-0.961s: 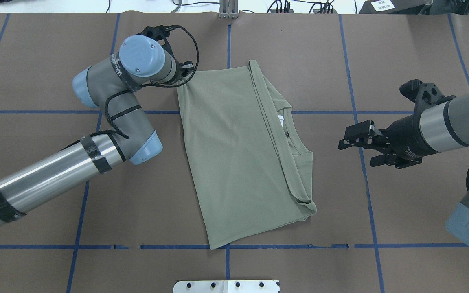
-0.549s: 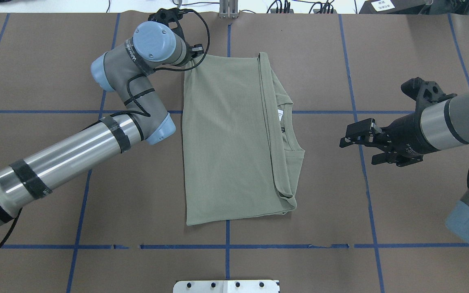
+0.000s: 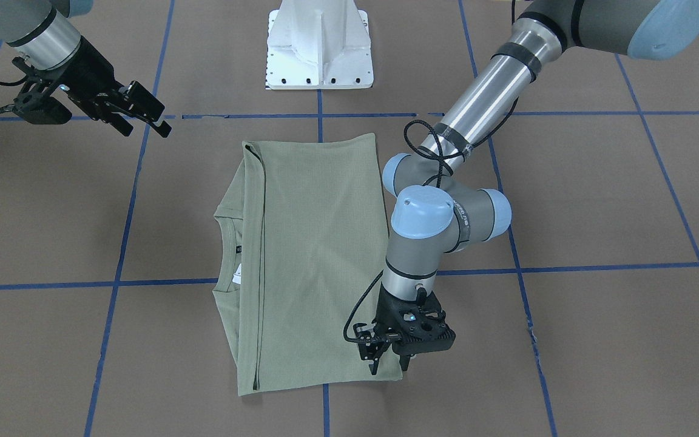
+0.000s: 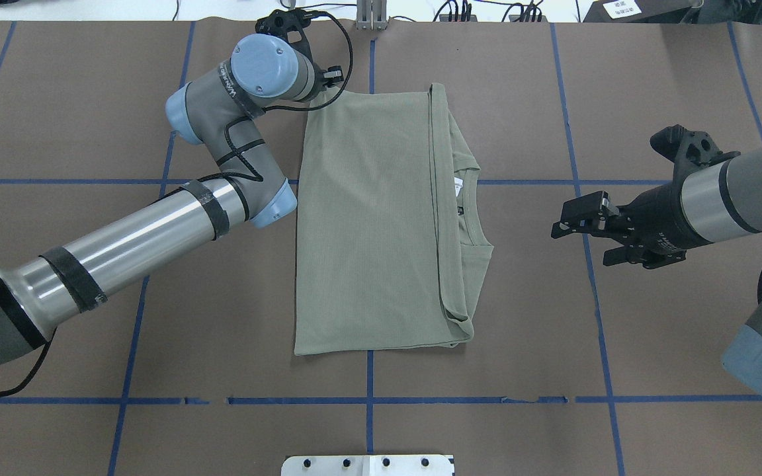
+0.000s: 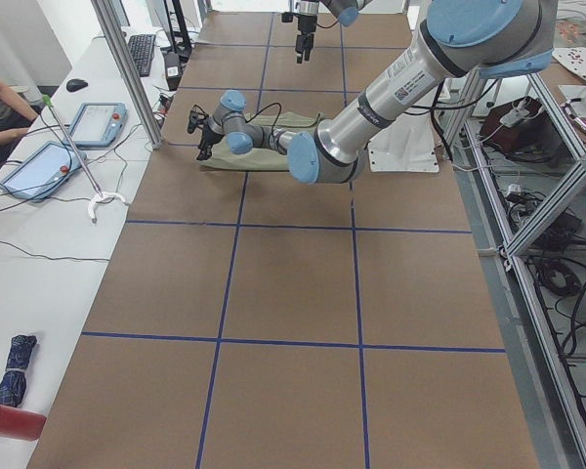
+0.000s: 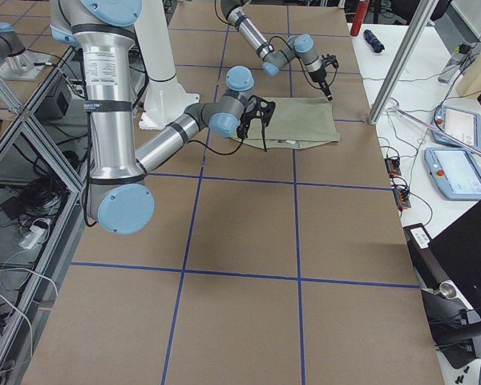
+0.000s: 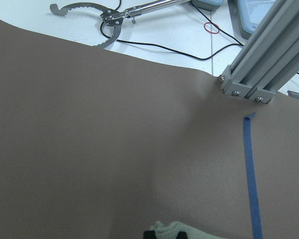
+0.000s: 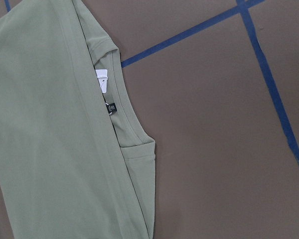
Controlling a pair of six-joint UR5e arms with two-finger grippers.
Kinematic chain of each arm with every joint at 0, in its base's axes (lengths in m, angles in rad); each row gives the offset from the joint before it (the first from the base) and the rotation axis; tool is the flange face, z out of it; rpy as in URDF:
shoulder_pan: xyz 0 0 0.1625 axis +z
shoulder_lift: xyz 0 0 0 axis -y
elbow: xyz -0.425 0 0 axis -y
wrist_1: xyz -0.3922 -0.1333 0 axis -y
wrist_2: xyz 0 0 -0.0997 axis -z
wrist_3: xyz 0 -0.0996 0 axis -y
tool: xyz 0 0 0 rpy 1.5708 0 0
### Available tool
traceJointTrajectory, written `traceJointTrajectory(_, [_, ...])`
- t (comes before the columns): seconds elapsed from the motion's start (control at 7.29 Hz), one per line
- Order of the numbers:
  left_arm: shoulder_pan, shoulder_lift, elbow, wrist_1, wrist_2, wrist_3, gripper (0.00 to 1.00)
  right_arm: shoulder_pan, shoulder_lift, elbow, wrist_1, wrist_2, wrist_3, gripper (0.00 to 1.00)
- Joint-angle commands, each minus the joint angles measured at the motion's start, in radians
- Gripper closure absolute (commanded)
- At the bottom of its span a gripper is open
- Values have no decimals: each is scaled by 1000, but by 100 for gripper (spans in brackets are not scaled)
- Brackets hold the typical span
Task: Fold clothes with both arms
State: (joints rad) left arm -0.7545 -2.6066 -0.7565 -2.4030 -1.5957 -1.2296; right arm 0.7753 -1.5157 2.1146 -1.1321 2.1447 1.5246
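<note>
Left end effector (image 3: 390, 364) is letting go of the far left corner of the folded green shirt (image 4: 368, 225), which is laid flat on the table (image 4: 652, 99), its collar (image 8: 120, 107) turned toward the robot's right. The right end effector (image 4: 583, 241) is held spread, apart from the shirt, beside that collar.

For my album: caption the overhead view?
Left gripper releasing a corner of the folded green shirt; right gripper open nearby.
</note>
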Motion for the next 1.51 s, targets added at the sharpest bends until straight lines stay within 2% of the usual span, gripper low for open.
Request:
traceJointTrajectory(0.0, [-54, 6, -36, 13, -85, 48, 0, -4, 5, -11, -3, -25, -4, 0])
traceJointTrajectory(0.14, [-77, 55, -135, 95, -158, 73, 0, -7, 11, -24, -6, -34, -26, 0])
traceJointTrajectory(0.41, [-85, 205, -422, 276, -176, 131, 0, -31, 35, -62, -11, -77, -107, 0])
traceJointTrajectory(0.55, [-85, 267, -532, 335, -191, 140, 0, -39, 87, -96, -65, -83, -130, 0])
traceJointTrajectory(0.82, [-85, 400, -773, 419, -239, 189, 0, -105, 257, -111, -373, -170, -254, 0])
traceJointTrajectory(0.96, [-83, 437, -866, 477, -247, 212, 0, -154, 367, -148, -482, -221, -285, 0])
traceJointTrajectory(1.1, [-80, 457, -912, 507, -247, 213, 0, -193, 446, -213, -500, -236, -287, 0])
traceJointTrajectory(1.37, [-80, 479, -934, 509, -260, 214, 0, -275, 462, -232, -502, -264, -400, 0])
